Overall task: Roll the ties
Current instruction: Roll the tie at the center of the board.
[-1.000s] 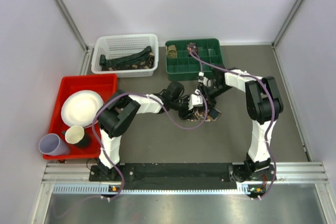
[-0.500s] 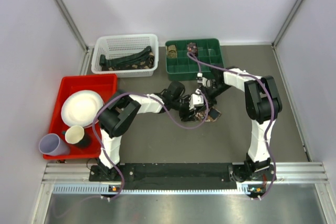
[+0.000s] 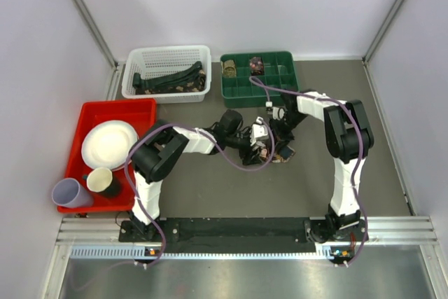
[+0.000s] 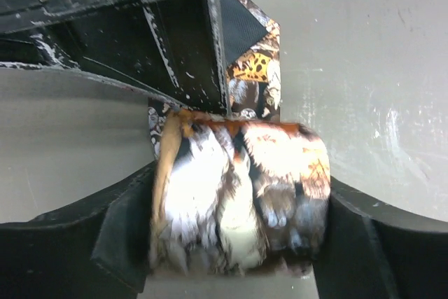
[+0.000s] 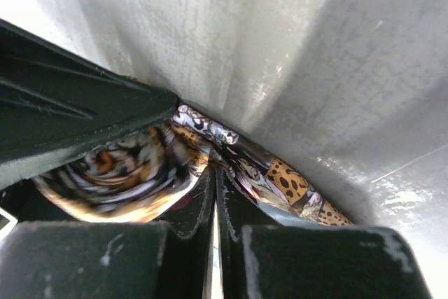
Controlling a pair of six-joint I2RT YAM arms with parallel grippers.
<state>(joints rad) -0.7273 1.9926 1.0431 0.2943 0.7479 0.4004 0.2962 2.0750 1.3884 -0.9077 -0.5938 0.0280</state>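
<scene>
Grey matte tabletop [image 3: 210, 194] boxed in by plain white walls, with both arms reaching into the middle of it. That's where the brown-and-orange animal-print fabric necktie [image 4: 273, 173] is. It's mostly wound into a fat coil on the table, with a flat leopard-spotted tail [image 4: 257, 68] running out on the table below the right gripper [image 5: 214, 187].

The left gripper [image 4: 238, 197] has its fingers spread wide on either side of the coil, right up against it. Honestly I can't tell if it's squeezing or just sitting loose around it. The right gripper is clamped fully closed, tips down at the coil's edge where the tail comes off. Can't tell if any fabric is actually pinched in there.

Far side, left of centre, there's a white plastic mesh basket [image 3: 168, 52] with long dark ties [image 3: 171, 77] lying loose in it. Just right of that is a green plastic divided tray [image 3: 280, 92] with two small rolled ties [image 3: 229, 68] in far compartments toward its left.

Over on the left, a red plastic tray [image 3: 143, 106] holds a round white plate [image 3: 108, 143] and a cream cup [image 3: 100, 178]. A pale purple cup [image 3: 68, 192] sits at its near-left corner.
</scene>
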